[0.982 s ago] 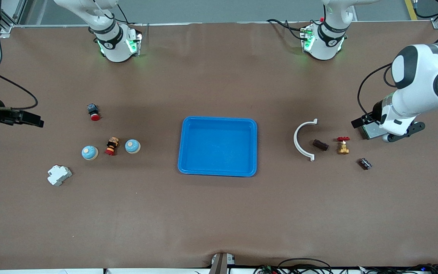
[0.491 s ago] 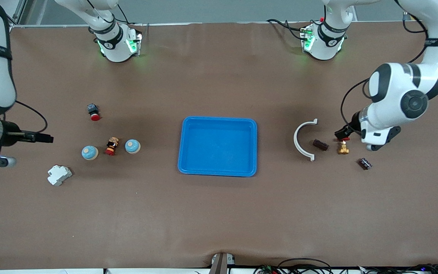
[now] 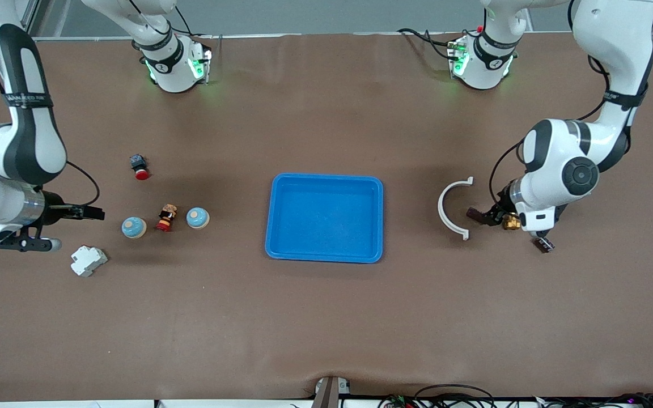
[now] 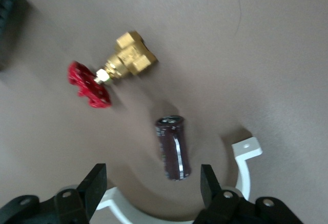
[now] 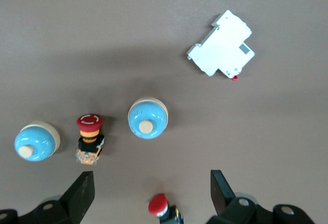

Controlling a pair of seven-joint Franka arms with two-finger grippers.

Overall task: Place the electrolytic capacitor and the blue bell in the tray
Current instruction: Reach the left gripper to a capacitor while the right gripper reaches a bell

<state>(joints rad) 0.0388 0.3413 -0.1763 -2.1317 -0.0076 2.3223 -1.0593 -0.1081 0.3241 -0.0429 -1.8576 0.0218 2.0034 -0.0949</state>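
Observation:
The blue tray (image 3: 325, 249) lies empty at the table's middle. A dark electrolytic capacitor (image 3: 474, 213) lies between a white curved clamp (image 3: 450, 211) and a brass valve (image 3: 511, 222). My left gripper (image 3: 490, 216) is open above it. In the left wrist view the capacitor (image 4: 173, 148) lies just ahead of the open gripper (image 4: 152, 185). Two blue bells (image 3: 134, 227) (image 3: 197, 217) sit toward the right arm's end. My right gripper (image 3: 93, 213) is open and empty, in the air beside them. The right wrist view shows both bells (image 5: 147, 118) (image 5: 36, 141) ahead of the gripper (image 5: 151, 190).
A red-capped emergency button (image 3: 166, 218) stands between the bells. A red pushbutton (image 3: 140, 166) lies farther from the camera, a white breaker (image 3: 88, 260) nearer. A second dark striped part (image 3: 543, 244) lies nearer than the valve.
Both arms have swung in from the table's ends. My left gripper has come over the capacitor beside the valve. My right gripper has moved toward the bells. No object has moved.

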